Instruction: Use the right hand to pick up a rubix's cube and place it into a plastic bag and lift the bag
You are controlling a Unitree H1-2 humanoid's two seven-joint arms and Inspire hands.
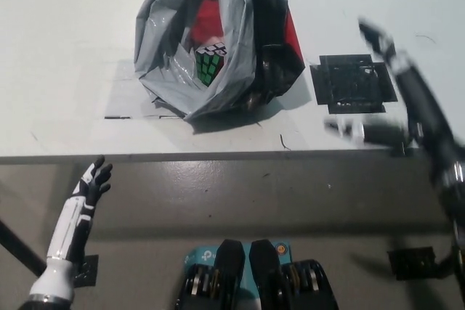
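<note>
Rubik's cube [209,63]: already inside grey plastic bag [174,41], upright on white desk [65,49]. Right hand [378,38]: blurred beside black tape patch [352,83], apart from bag; finger state cannot be told. Left hand [93,179]: in the air in front of desk edge, fingers apart, empty. Step outstanding: lift. Next needs grasping the bag's top.

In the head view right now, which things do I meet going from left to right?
White left hand → grey plastic bag → Rubik's cube inside the bag → black tape square on the table → black right hand, blurred.
</note>
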